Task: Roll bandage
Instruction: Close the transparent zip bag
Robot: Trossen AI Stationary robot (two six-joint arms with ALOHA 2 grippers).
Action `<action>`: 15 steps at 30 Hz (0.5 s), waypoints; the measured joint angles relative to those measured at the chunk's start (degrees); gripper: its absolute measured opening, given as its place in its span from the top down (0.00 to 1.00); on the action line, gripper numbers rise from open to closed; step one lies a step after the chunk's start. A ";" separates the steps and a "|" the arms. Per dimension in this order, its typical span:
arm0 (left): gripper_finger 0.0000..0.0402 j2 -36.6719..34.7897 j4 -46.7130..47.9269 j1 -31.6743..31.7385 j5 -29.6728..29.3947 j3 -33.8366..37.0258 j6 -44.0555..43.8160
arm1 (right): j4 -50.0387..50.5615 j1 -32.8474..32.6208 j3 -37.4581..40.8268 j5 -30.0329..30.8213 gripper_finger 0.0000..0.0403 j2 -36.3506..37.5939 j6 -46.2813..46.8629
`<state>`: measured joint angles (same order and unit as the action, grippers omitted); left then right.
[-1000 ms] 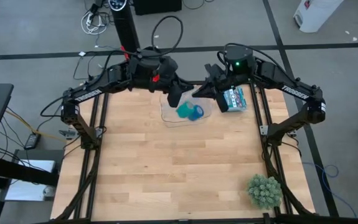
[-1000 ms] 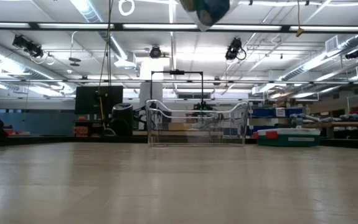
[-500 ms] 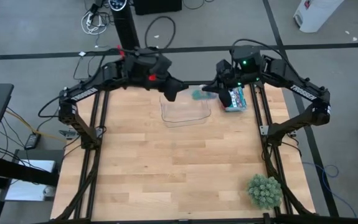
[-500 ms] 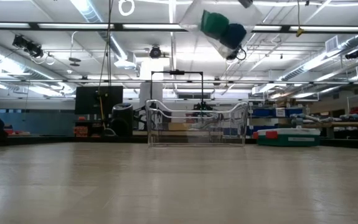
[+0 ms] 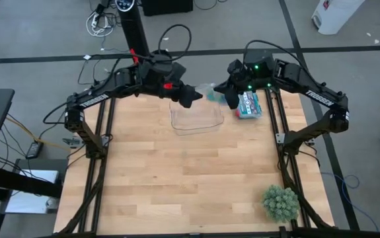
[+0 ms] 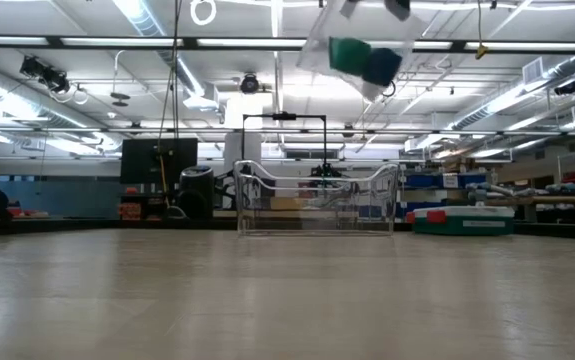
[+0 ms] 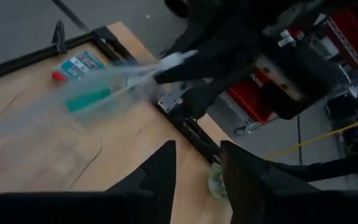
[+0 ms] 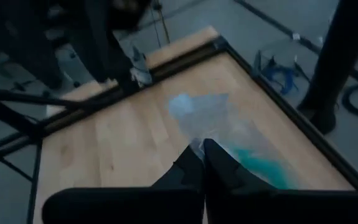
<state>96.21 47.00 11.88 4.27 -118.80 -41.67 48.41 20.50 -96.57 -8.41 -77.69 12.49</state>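
The bandage, a teal-green coil, sits inside a clear plastic bag that hangs high in the air above the far edge of the table, with a blue roll touching it on one side inside the same bag. In the high view the bag shows only as a pale teal smear between the two arms, beyond the far rim of a clear plastic tray that stands on the table. The right gripper has its fingers pressed together on the top of the bag, which trails away from the tips with the teal shape blurred inside it. The left gripper is just beside the bag on the other side, its fingers spread apart and holding nothing, with the bag stretched out in front of them. A flat printed packet lies on the table at the far right, next to the tray. A green spiky ball rests near the table's near right corner, well apart from everything else.
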 joint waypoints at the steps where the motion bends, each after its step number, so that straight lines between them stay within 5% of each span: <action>1: 0.67 0.33 0.16 0.00 -0.08 -0.03 -0.62 | -1.26 -0.20 0.00 -0.33 1.00 -0.01 0.01; 15: 0.67 1.13 1.57 0.87 -5.94 0.02 -3.61 | -9.63 -6.93 0.00 -6.52 1.00 -0.01 -2.43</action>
<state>97.34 48.57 12.75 -1.67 -118.78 -45.28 38.78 13.57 -96.57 -14.93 -77.70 10.05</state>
